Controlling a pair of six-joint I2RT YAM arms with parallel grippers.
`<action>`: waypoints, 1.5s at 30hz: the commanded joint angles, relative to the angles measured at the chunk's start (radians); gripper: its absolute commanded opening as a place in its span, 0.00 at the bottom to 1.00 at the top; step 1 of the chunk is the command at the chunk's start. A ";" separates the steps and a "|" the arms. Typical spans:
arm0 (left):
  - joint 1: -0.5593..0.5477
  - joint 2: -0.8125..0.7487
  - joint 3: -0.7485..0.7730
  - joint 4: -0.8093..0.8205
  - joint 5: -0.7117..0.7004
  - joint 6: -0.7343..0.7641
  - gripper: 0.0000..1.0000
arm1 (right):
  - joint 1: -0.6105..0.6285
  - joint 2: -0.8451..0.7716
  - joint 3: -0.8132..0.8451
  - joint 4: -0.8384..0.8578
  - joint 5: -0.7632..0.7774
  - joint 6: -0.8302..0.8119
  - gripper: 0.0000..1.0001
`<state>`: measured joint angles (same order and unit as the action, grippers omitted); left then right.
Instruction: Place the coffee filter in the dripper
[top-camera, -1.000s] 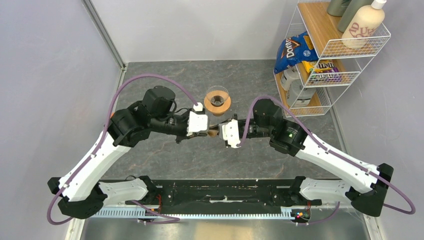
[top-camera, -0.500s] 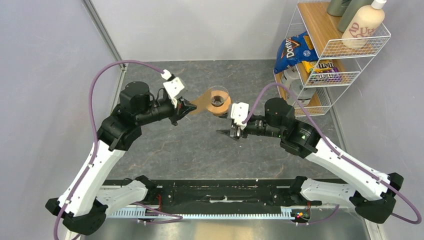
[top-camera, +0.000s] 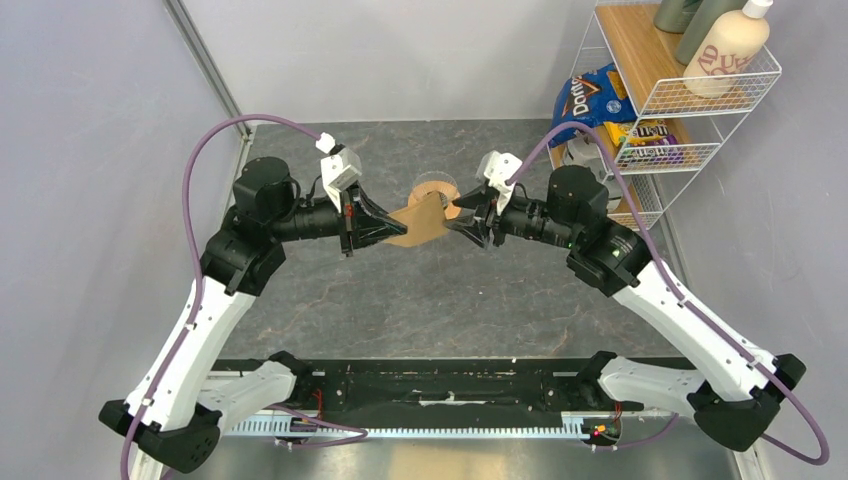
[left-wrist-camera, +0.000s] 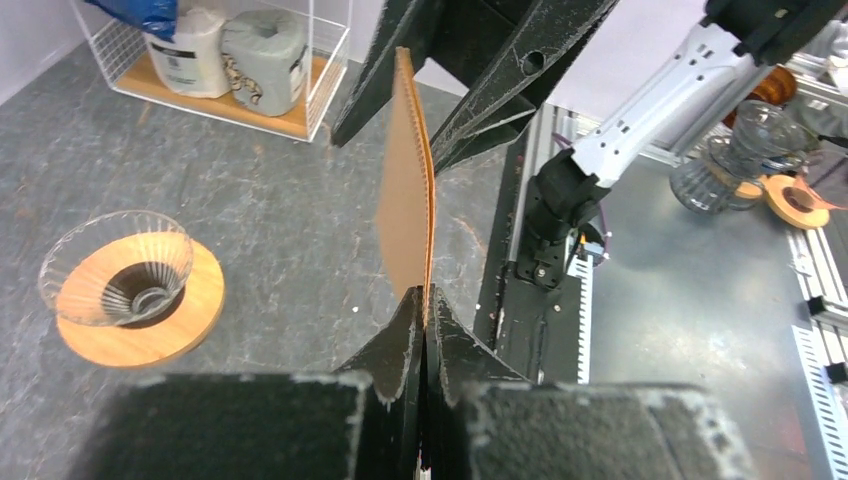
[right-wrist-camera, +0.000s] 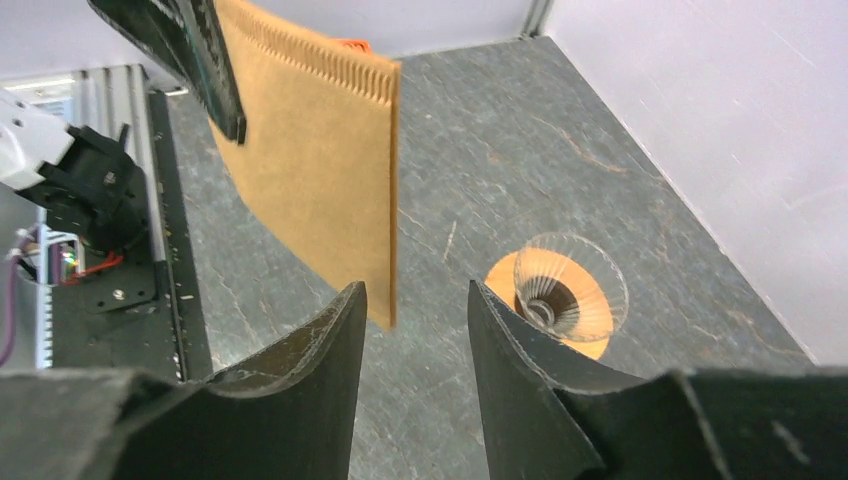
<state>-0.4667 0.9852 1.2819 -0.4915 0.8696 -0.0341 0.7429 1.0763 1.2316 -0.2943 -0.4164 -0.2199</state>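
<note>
left fingers (top-camera: 384, 228) pinch the coffee filter (top-camera: 420, 222); right fingers (top-camera: 458, 222), spread, have risen to its edge.

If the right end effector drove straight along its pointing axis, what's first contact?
Likely the coffee filter, its free edge sitting just ahead of the open right end effector, pinched by the left end effector. Depth unclear.

Tan-brown coffee filter (right-wrist-camera: 320, 170), clear ribbed dripper (right-wrist-camera: 570, 285), grey mottled table (top-camera: 420, 300)
</note>
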 joint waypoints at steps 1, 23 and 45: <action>-0.017 0.016 0.045 0.021 0.096 -0.039 0.02 | 0.001 0.042 0.088 0.071 -0.171 0.067 0.51; -0.105 0.112 0.072 0.085 -0.053 -0.073 0.02 | 0.141 0.143 0.182 0.036 -0.210 0.032 0.00; 0.158 -0.069 0.163 -0.479 -0.008 0.389 0.51 | -0.031 0.026 0.098 -0.007 -0.072 -0.017 0.00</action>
<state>-0.3321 0.9485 1.3758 -0.8005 0.8482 0.1432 0.7174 1.1473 1.3571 -0.2939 -0.4797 -0.1711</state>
